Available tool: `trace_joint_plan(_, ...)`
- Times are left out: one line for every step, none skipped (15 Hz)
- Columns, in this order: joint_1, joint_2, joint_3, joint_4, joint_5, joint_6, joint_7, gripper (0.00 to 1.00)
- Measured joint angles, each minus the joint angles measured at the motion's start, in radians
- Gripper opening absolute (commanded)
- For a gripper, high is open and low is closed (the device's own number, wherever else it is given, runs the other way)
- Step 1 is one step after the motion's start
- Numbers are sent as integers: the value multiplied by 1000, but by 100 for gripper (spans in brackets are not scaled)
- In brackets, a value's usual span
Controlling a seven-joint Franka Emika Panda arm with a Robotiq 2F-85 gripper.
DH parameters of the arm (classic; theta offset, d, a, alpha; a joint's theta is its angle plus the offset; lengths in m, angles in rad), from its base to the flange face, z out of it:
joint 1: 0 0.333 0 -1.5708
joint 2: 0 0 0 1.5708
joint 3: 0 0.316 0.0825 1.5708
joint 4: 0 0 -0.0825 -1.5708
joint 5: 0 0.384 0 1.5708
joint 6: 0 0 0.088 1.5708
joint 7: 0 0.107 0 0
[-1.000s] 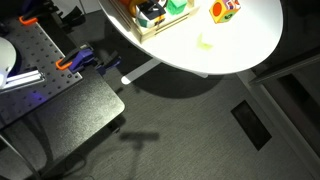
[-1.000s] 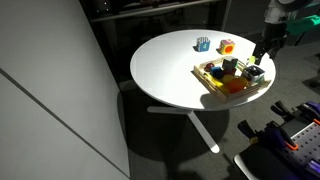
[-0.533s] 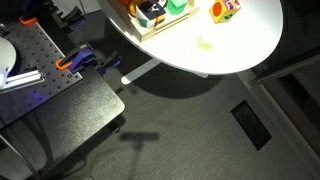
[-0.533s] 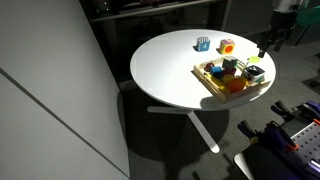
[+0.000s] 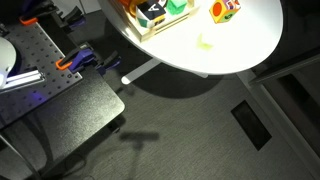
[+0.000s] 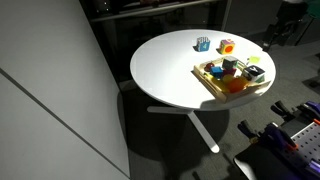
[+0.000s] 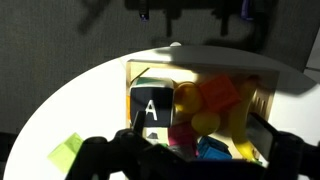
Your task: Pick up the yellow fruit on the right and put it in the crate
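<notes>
Gripper (image 7: 197,140) hangs open and empty near the crate (image 7: 150,66), and inside the crate the yellow fruit (image 7: 186,98) lies by a black letter block (image 7: 148,108); it looks light, smooth and rolly, so pinch its fat middle.

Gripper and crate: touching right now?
Apart. The wrist view shows the open gripper well off the crate, a plain gap between them.
</notes>
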Motion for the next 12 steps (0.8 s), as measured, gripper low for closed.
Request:
trace_joint_plan(0,-8,0,0,0,-14,0,100)
trace_joint_plan(0,-15,0,0,0,-26,0,100)
trace_joint_plan(0,-22,0,0,0,-37,0,100)
trace_joint_plan(0,-28,0,0,0,-45,0,100)
trace_joint_plan(0,-34,0,0,0,-49,0,100)
trace_joint_plan(0,-41,0,0,0,-52,1,100)
trace_joint_plan(0,-46,0,0,0,-52,4,100)
trace_joint_plan(-1,-49,0,0,0,-52,5,100)
trace_joint_plan(-1,-51,0,0,0,-52,6,100)
trace_joint_plan(-1,-51,0,0,0,-52,6,100)
trace_joint_plan(-1,-51,-1,0,0,-52,7,100)
trace_joint_plan(-1,-51,-1,0,0,-52,7,100)
